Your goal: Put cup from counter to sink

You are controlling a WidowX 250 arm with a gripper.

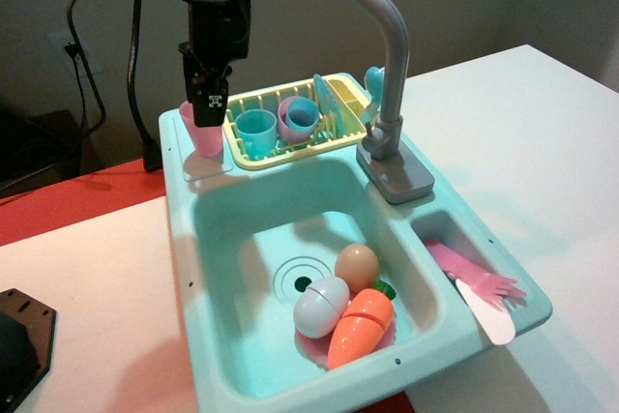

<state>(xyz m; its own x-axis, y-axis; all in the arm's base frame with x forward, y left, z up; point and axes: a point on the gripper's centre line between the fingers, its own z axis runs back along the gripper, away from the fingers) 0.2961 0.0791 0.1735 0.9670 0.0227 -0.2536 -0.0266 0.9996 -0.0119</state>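
Note:
The light-pink cup (198, 135) stands upright on the counter (182, 173), at the back left corner of the sink unit. My black gripper (209, 109) hangs straight down over it, and its fingertips overlap the cup's rim on the right side. The fingers hide that part of the rim, so I cannot tell whether they are closed on it. The sink (242, 239) lies in front of the cup, with a round ringed drain (300, 280) and a grey faucet (387, 65) at the back right.
In the basin lie a brown egg (357, 265), a white egg (320, 307) and a toy carrot (361, 328). The yellow dish rack (290, 149) right of the cup holds a teal cup (256, 132) and a pink cup with blue inside (298, 118). A pink fork (479, 280) lies in the side compartment.

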